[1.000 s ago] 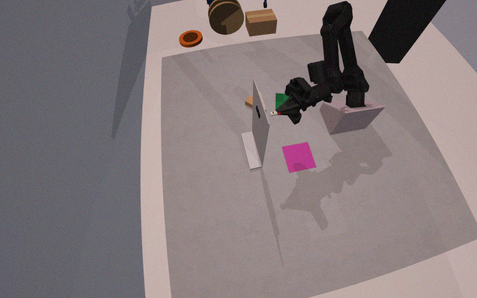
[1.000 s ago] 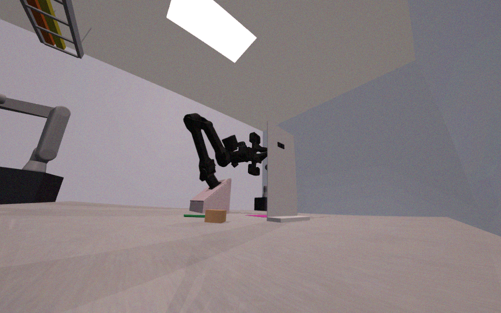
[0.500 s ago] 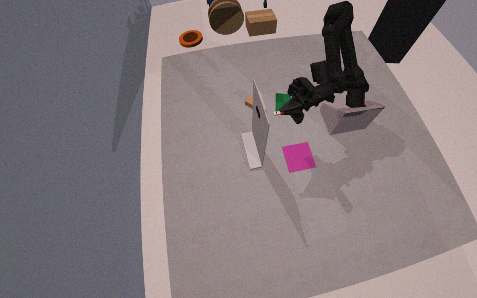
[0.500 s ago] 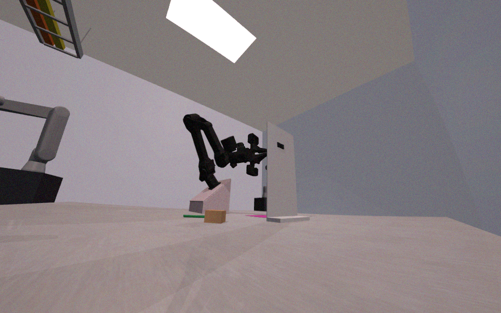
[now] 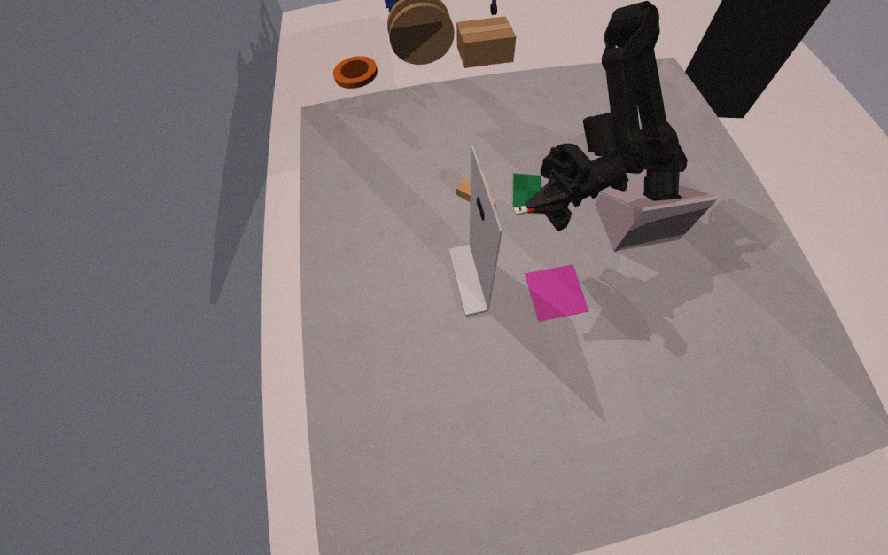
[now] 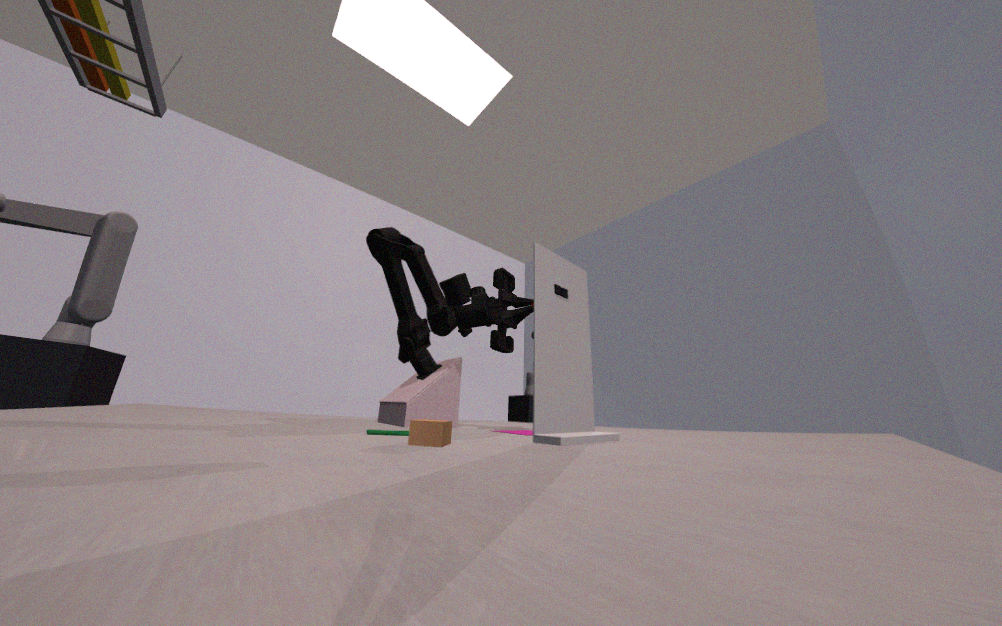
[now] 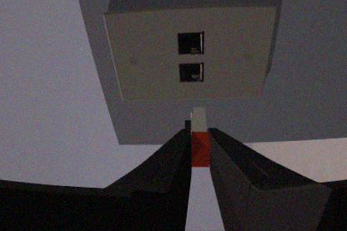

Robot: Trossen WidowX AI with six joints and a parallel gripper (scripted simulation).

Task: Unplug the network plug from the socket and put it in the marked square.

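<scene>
My gripper (image 5: 532, 209) (image 6: 532, 305) (image 7: 198, 137) is shut on the plug (image 5: 519, 209) (image 7: 199, 118), which has a pale front and a red rear part. The plug is out of the socket, in the air a short way in front of the upright panel (image 5: 486, 254) (image 6: 563, 357) (image 7: 309, 112). The wrist view shows a beige wall plate (image 7: 154, 54) on the panel, with an upper socket opening (image 7: 190, 43) and a lower socket opening (image 7: 191, 72), both empty. The flat magenta square (image 5: 556, 293) (image 6: 513, 431) lies on the table, lower than the gripper. The panel hides the plug in the exterior view.
A green slab (image 5: 526, 187) (image 6: 386, 432) lies beside the panel, below the gripper. A small tan block (image 5: 463, 189) (image 6: 430, 433) lies near the panel's far end. The panel's white foot (image 5: 468, 282) extends behind it. An orange ring (image 5: 354, 71) and a cardboard box (image 5: 486, 42) stand farther off.
</scene>
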